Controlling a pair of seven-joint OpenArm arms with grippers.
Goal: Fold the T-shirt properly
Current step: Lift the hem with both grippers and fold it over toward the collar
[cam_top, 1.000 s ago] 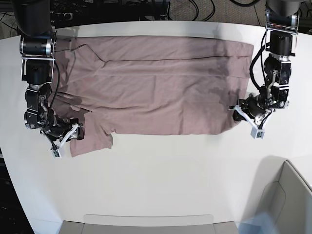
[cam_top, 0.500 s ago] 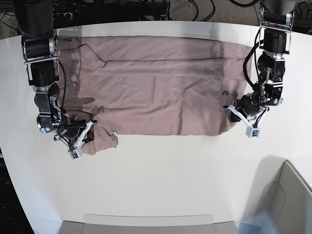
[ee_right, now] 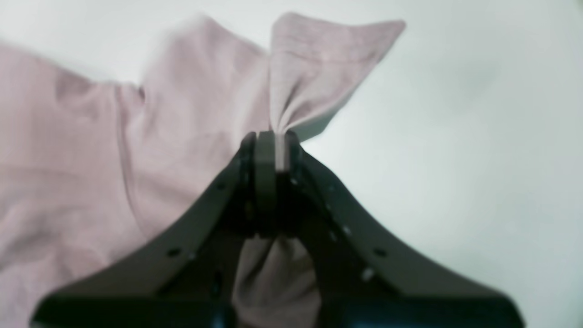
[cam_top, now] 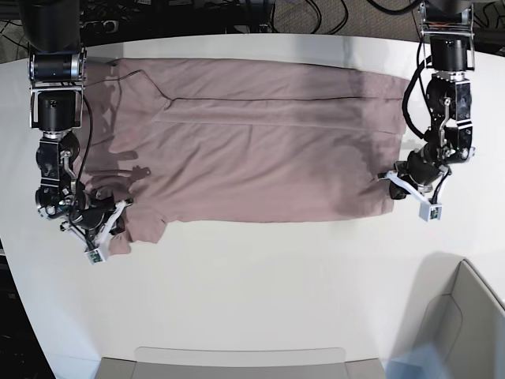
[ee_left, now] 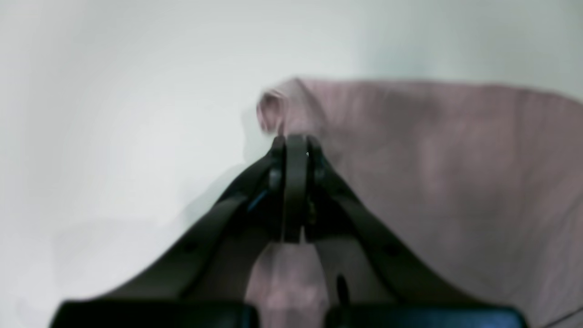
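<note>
Right wrist view: T-shirt (ee_right: 191, 118) sleeve bunched inside clamped right claw (ee_right: 271, 141).

Both wrist views blurred; T-shirt (ee_right: 191, 118) cut off at their edges.

The big white bench (cam_top: 260, 284) holds a soft dusty-pink cotton T-shirt (cam_top: 260, 142), lying spread out near its back edge.

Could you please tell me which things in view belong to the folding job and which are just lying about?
Job:
- T-shirt, spread on the table
- left gripper, shut near its hem corner
- right gripper, shut on its sleeve

Lying about:
- grey bin
- cables
</note>
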